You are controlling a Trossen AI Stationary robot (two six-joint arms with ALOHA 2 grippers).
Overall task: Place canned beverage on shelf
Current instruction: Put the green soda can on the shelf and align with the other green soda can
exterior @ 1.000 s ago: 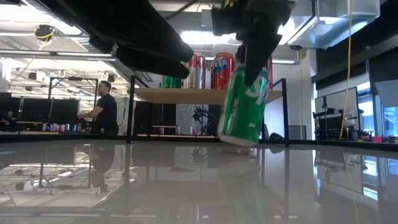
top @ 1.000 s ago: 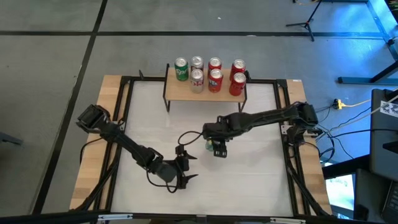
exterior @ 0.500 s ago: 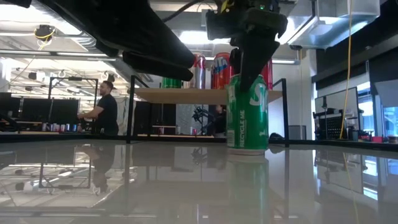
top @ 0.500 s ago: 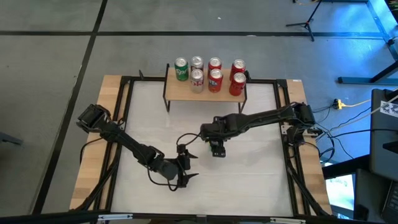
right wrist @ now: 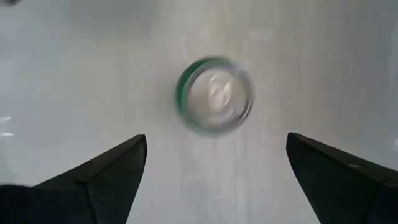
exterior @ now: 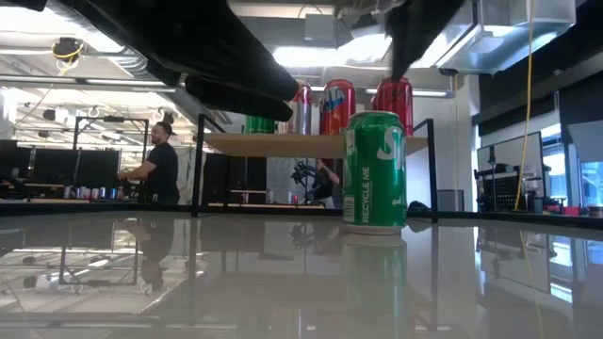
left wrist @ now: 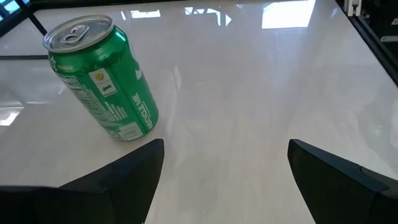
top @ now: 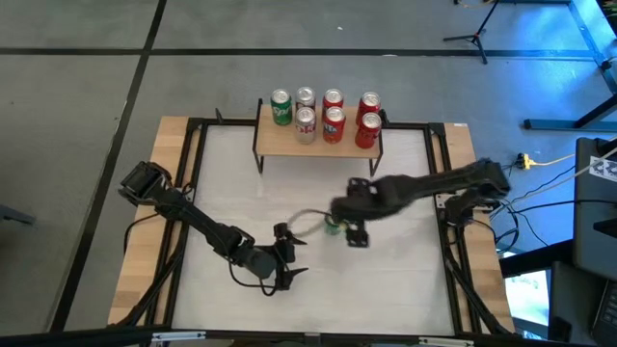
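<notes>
**Green can standing free on the table, both grippers spread and empty**

Right fingers (right wrist: 99,177): spread wide, nothing between them. My right gripper (top: 355,236) hangs above the green can (exterior: 374,170), looking straight down on its lid; the can sits in the gap between the finger tips in the right wrist view but well below them, no contact. In the low view the can stands clear, with only dark arm parts high above it.

Left fingers (left wrist: 118,183): also spread, empty. My left gripper (top: 286,262) sits low near the front of the table (top: 231,183), pointed at the can, which stands apart from it, out ahead of the finger tips.

Green can: upright on the white tabletop, roughly mid-table, in front of the shelf (top: 318,140) and not on it. "RECYCLE ME" reads down its side in the low view.

Shelf: at the back edge of the table, light wood top on thin black legs. Seven cans (top: 333,114) on it in two rows: one green, two silver, four red.

Beyond the table a person (exterior: 158,162) in a dark shirt stands at a bench.
</notes>
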